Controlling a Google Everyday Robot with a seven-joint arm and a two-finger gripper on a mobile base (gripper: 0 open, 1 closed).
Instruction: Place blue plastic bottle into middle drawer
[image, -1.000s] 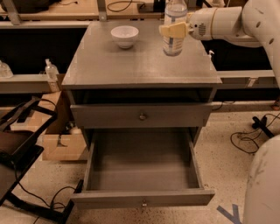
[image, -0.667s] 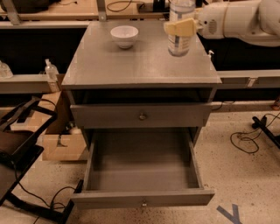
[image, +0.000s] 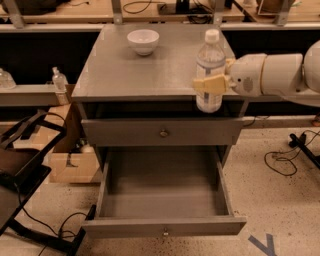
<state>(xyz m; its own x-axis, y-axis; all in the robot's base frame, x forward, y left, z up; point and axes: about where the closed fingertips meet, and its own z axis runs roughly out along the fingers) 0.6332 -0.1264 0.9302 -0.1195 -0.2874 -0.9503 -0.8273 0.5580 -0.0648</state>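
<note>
The blue plastic bottle (image: 210, 70) is clear with a white cap and a pale label. It is upright in the air at the cabinet's front right corner, its base in front of the top edge. My gripper (image: 214, 83) reaches in from the right and is shut on the bottle's lower half with cream fingers (image: 207, 84). The middle drawer (image: 162, 227) is pulled wide open below, with a bare grey box inside and a small brass knob on its front. The bottle is above and to the right of the drawer's opening.
A white bowl (image: 143, 41) stands at the back of the grey cabinet top (image: 135, 75). The shut upper drawer front (image: 162, 132) sits above the open one. A cardboard box (image: 70, 162), a dark cart (image: 20, 175) and cables lie to the left; a small clear bottle (image: 59, 80) stands on a left shelf.
My gripper has carried the bottle from the back right of the cabinet top forward to its front edge. The camera view has not changed.
</note>
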